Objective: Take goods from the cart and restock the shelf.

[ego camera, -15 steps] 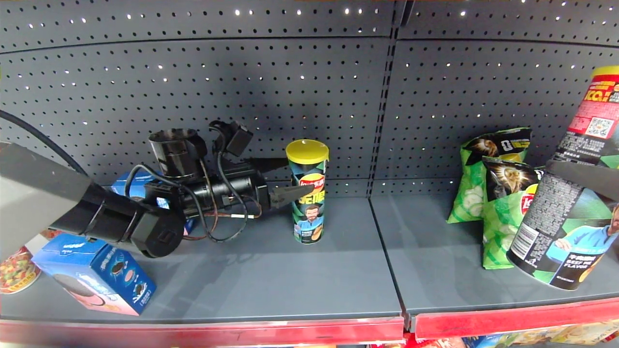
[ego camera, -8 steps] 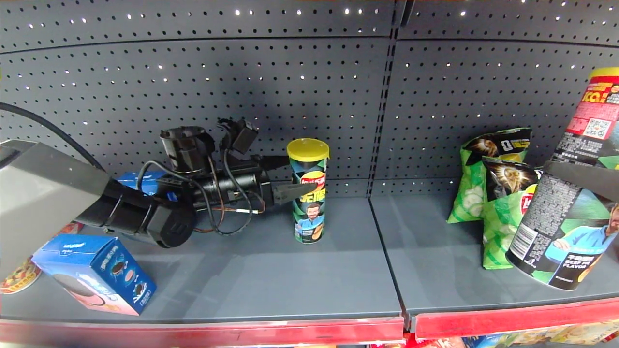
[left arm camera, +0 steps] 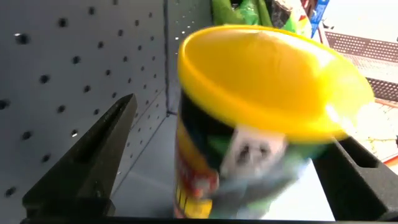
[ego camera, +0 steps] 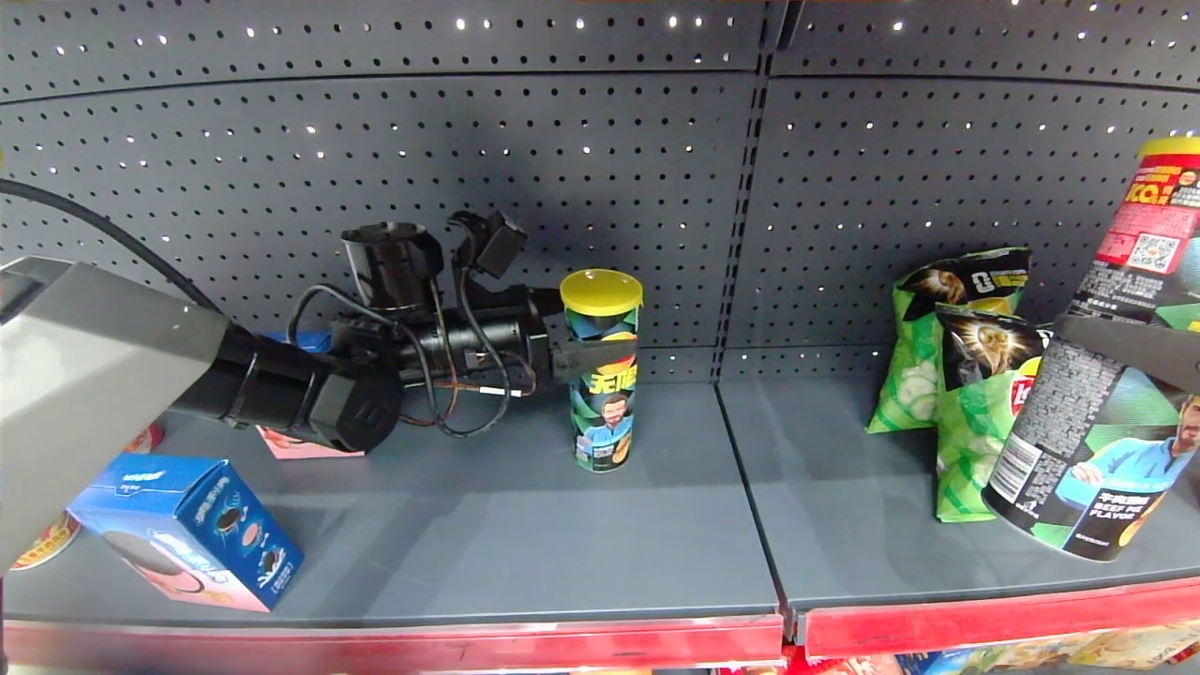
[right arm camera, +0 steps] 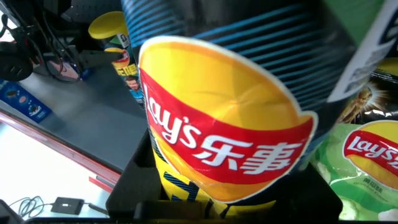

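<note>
Left end effector (ego camera: 600,342) wide, straddling small chip can (ego camera: 605,422) | can upright, long axis vertical, centred in its gap | right end effector (ego camera: 1130,361) clamps tilted large chip can (ego camera: 1078,450)

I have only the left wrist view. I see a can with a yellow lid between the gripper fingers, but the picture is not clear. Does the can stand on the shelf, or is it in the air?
Observer: The can stands upright, with its bottom on the shelf.
Operator: At which height is the left gripper on it?
Observer: The left gripper is around the can's upper part, just below the yellow lid.
Operator: What is on the right side of it?
Observer: The right gripper holds a second can, tilted, in front of the green chip bags.
</note>
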Controlling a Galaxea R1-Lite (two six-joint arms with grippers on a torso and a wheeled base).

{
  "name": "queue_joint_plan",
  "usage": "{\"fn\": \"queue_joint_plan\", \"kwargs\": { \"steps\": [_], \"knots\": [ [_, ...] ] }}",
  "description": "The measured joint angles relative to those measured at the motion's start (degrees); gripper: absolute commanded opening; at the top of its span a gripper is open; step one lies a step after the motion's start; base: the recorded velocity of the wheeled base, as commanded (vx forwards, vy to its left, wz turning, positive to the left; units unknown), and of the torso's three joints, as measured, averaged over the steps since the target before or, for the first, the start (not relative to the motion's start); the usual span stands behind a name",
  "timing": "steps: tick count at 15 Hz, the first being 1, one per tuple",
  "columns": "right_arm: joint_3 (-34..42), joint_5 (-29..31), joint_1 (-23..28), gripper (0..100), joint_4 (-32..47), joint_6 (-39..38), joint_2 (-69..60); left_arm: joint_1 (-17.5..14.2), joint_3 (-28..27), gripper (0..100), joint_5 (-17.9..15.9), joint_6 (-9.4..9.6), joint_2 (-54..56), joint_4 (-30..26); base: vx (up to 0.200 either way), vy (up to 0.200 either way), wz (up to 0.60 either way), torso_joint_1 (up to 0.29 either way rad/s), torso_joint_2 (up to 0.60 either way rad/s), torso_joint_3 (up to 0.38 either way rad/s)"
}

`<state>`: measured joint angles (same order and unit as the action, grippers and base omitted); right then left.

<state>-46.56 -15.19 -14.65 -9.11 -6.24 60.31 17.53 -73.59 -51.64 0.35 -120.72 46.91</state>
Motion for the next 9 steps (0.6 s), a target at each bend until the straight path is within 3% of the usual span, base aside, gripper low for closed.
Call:
{"fn": "queue_joint_plan", "kwargs": {
  "steps": [7,8,9],
  "knots": [
    [0.0,0.02,0.16,0,0.05,0.01,0.0,1.43,-0.3,100,0.07,0.13,-0.67,0.06,0.0,0.0,0.0,0.0,0.0,0.0],
    [-0.02,0.02,0.16,0,0.02,0.01,0.0,1.43,-0.3,0,0.07,0.16,-0.72,0.13,0.0,0.0,0.0,0.0,0.0,0.0],
    [-0.02,0.0,0.16,0,0.05,0.01,0.0,1.45,-0.3,0,0.05,0.3,-0.77,0.22,0.0,0.0,0.0,0.0,0.0,0.0]
  ]
}}
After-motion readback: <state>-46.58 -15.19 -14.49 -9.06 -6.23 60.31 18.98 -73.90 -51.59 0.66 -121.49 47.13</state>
